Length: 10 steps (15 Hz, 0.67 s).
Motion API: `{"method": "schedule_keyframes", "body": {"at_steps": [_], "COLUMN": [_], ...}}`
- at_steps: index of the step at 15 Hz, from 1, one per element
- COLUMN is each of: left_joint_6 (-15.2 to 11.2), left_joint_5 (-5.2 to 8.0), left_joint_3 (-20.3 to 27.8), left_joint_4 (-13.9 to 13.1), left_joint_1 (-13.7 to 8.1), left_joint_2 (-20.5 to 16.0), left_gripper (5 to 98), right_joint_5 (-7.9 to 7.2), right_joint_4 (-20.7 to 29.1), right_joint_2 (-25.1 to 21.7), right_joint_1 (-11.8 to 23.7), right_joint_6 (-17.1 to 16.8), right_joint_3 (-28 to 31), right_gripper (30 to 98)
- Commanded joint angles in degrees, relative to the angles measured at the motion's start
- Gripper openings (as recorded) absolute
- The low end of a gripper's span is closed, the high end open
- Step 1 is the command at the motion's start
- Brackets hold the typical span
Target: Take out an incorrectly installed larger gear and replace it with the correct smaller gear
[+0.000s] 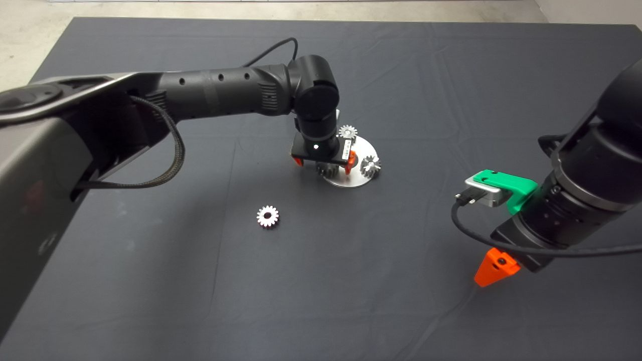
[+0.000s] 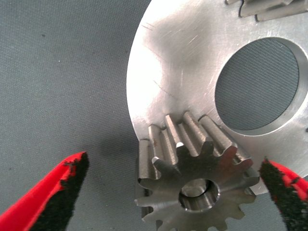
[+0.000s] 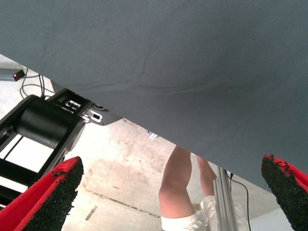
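Larger gear [image 2: 192, 178]: dull grey steel, seated at the near-left edge of the round metal plate [image 1: 362, 150], over the plate's rim. In the left wrist view its teeth and dark centre bore show clearly, with the plate's big round cut-out [image 2: 257, 84] just beyond it.

Left gripper [image 1: 324, 161]: directly above the larger gear, pointing down. Fingers [image 2: 57, 197] spread wide, one on each side of the gear, neither pad touching it.

Two more gears on the plate: one at the far edge [image 1: 347, 132], one at the right edge [image 1: 370, 166]. Both stand apart from the larger gear.

Smaller gear [image 1: 268, 216]: bright, pale-faced, lying flat on the dark mat [image 1: 150, 301], well apart from the plate, nearer the camera and to the left.

Right gripper [image 1: 494, 268]: idle above the mat's right side, well apart from the plate. Fingers [image 3: 45, 199] wide apart, holding nothing. Its wrist view shows the mat's edge, the floor beyond, a black cylindrical part of the rig [image 3: 45, 124] and a person's legs [image 3: 180, 185].
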Motion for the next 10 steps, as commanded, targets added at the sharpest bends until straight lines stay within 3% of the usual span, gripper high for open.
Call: {"method": "schedule_keyframes", "body": {"at_steps": [1, 4, 10], "left_joint_6": [0.2, 0.11, -0.15], "left_joint_5": [-0.18, -0.35, -0.44], "left_joint_3": [0.58, 0.12, -0.15], "left_joint_4": [0.74, 0.83, 0.75], "left_joint_1": [-1.2, -1.13, -1.13], "left_joint_2": [0.05, 0.05, 0.13], "left_gripper": [89.9, 89.8, 79.5], "right_joint_5": [-6.0, -6.0, -6.0], "right_joint_4": [0.64, 0.63, 0.55], "right_joint_2": [0.08, 0.02, -0.08], "right_joint_1": [1.58, 1.58, 1.58], "right_joint_6": [-0.16, -0.16, -0.16], "right_joint_3": [0.25, 0.25, 0.25], "right_gripper": [97.7, 97.7, 97.7]}}
